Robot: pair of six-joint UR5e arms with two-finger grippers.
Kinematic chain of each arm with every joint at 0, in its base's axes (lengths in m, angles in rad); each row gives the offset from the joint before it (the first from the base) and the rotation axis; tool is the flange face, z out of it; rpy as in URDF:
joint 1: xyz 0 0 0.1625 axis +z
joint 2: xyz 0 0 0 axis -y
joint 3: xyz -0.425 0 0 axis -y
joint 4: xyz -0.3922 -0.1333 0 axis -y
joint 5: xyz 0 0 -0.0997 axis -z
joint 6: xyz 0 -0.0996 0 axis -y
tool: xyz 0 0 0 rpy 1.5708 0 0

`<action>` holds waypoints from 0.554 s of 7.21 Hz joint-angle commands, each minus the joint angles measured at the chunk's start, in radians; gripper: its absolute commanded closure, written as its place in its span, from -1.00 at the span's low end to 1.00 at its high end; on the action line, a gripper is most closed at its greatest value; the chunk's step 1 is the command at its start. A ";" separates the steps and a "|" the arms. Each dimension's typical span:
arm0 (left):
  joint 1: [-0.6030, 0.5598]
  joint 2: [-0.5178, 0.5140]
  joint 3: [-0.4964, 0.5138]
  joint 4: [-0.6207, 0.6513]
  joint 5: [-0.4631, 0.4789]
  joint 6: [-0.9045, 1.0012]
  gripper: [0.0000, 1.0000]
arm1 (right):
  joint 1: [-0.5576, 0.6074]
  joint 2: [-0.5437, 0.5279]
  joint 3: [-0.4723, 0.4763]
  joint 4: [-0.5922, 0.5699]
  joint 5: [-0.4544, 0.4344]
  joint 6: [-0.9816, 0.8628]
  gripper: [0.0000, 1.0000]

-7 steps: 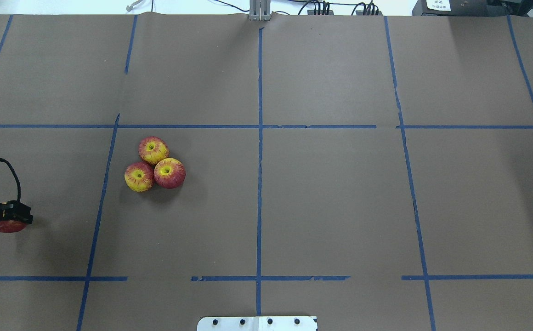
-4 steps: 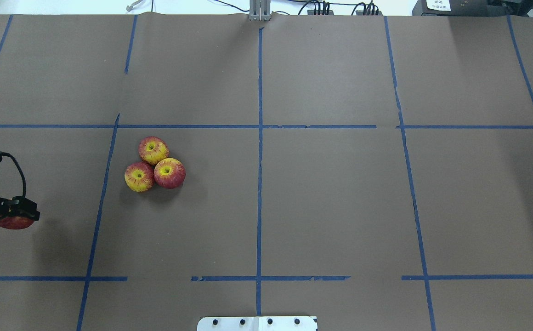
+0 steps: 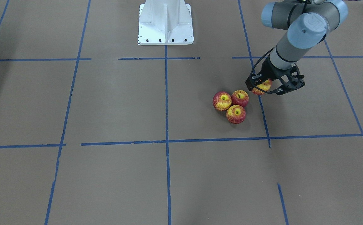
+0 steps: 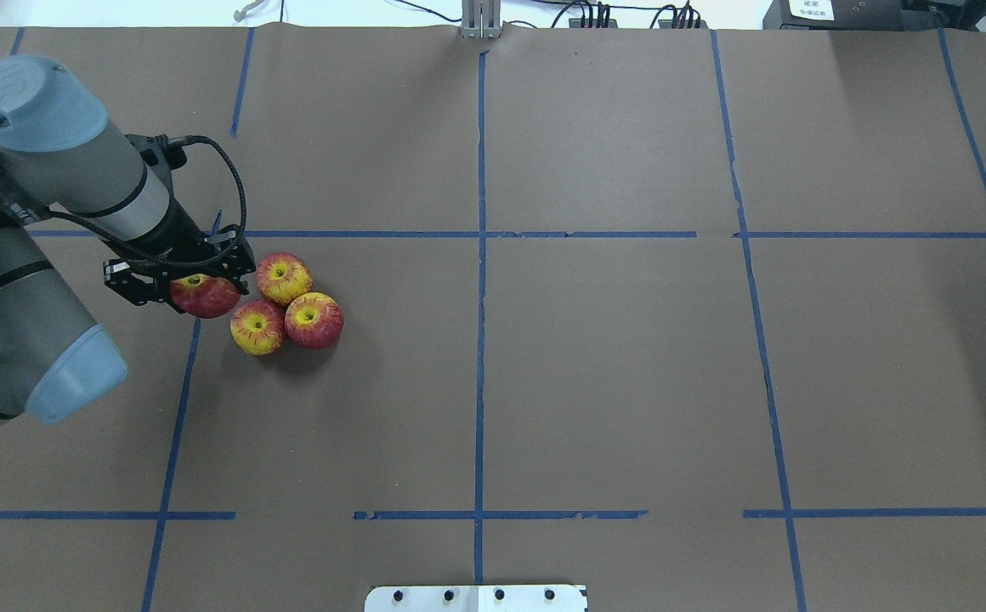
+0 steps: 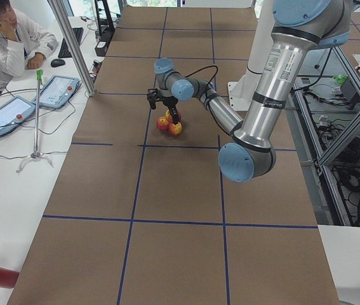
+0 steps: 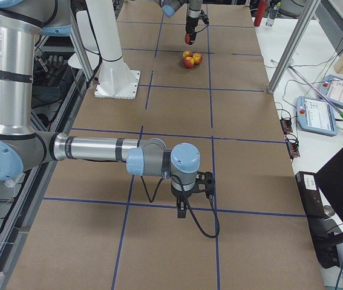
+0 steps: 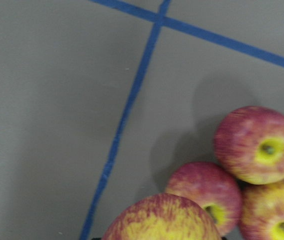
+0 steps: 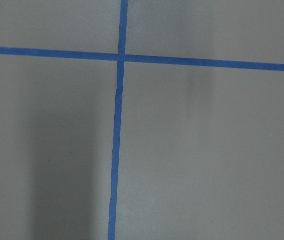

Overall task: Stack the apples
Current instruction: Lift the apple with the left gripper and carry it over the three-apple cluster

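Note:
Three red-and-yellow apples lie touching in a cluster on the brown table: one at the far side (image 4: 285,278), one at the near left (image 4: 257,327), one at the near right (image 4: 314,320). My left gripper (image 4: 197,287) is shut on a fourth apple (image 4: 204,296) and holds it above the table, just left of the cluster. In the front-facing view the held apple (image 3: 262,86) hangs right of the cluster (image 3: 236,114). The left wrist view shows the held apple (image 7: 162,221) at the bottom edge and the cluster (image 7: 258,144) to the right. My right gripper (image 6: 190,198) shows only in the exterior right view; it is open and empty.
Blue tape lines (image 4: 480,255) divide the brown paper. The white robot base (image 3: 166,22) stands at the table's near middle edge. A person (image 5: 5,38) sits at a side desk with tablets (image 5: 56,89). A metal post (image 5: 72,44) rises at the table's far edge.
My left arm has swung in from the view's left edge, carrying the apple up and to the right until it hangs beside the cluster. The three apples have not moved.

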State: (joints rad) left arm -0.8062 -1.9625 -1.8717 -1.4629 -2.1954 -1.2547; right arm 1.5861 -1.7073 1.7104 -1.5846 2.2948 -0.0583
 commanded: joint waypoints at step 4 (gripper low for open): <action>0.042 -0.088 0.150 -0.078 0.002 0.000 1.00 | 0.000 0.000 0.000 0.000 0.000 0.000 -1.00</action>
State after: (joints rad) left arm -0.7813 -2.0424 -1.7582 -1.5023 -2.1934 -1.2534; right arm 1.5861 -1.7073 1.7104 -1.5846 2.2949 -0.0583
